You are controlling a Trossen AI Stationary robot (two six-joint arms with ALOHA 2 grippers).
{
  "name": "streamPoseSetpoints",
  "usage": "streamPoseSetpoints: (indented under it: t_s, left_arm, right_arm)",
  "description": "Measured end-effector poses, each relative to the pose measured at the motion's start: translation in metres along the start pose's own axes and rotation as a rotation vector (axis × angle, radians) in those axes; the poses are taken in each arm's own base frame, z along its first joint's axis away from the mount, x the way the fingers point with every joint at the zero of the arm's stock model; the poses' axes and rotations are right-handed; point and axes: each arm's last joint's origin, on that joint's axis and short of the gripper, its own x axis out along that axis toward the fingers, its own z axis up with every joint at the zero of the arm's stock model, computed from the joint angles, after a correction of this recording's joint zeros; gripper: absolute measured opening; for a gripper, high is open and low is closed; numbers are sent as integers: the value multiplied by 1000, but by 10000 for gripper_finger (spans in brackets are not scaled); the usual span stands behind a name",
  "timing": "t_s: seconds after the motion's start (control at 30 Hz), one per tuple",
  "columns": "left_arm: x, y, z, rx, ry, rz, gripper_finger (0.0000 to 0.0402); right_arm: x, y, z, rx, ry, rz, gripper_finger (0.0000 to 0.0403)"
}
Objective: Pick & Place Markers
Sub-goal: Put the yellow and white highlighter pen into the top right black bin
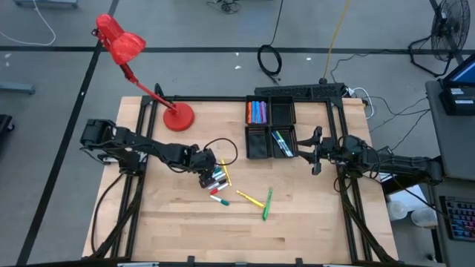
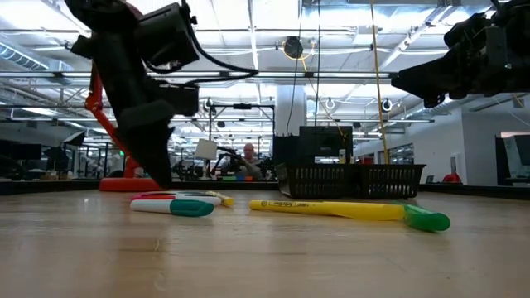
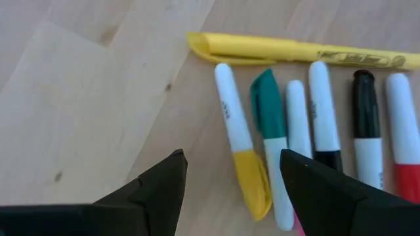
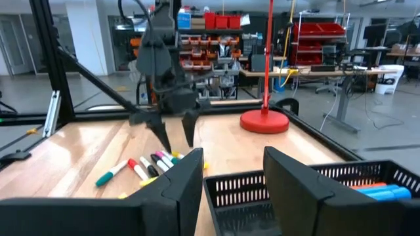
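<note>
Several loose markers (image 1: 218, 182) lie flat side by side on the wooden table, just left of its middle. In the left wrist view they show white barrels with a yellow cap (image 3: 251, 177), a teal cap (image 3: 266, 105), black and red. A yellow highlighter (image 1: 251, 198) and a green marker (image 1: 266, 202) lie closer to the near edge. My left gripper (image 3: 231, 156) is open and points down just over the cluster's left end (image 1: 206, 176), with the yellow-capped marker below the gap. My right gripper (image 1: 315, 152) is open and hovers at the right side of the black tray (image 1: 269, 152).
The tray's far-left compartment holds orange, blue and purple markers (image 1: 256, 112), and its near-right compartment holds teal ones (image 1: 282, 142). A red desk lamp's base (image 1: 178, 117) stands at the far left of the table. A black cable loop (image 1: 225, 148) lies beside my left arm. A person (image 2: 248, 159) sits far behind the table.
</note>
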Motion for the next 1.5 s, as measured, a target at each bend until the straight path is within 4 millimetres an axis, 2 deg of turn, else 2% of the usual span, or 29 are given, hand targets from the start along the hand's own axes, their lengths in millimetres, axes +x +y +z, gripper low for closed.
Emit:
streamPoseSetpoints:
  t_s: [0.3,0.6,0.9,1.03,1.27,1.5]
  left_arm:
    - [10,1,-5,-12,42,40,250]
    - [14,2,-14,-88,21,33,250]
    - [19,5,-21,-77,6,43,244]
    - [21,7,-27,-82,25,48,194]
    - [23,9,-31,-86,30,65,40]
    - [15,8,-29,-29,-17,40,42]
  right_arm:
    - [1,0,-1,1,12,0,146]
    - [1,0,-1,1,7,0,146]
    - [1,0,-1,0,7,0,146]
    - [1,0,-1,1,7,0,146]
    - [1,0,-1,0,6,0,146]
    - [1,0,-1,0,6,0,146]
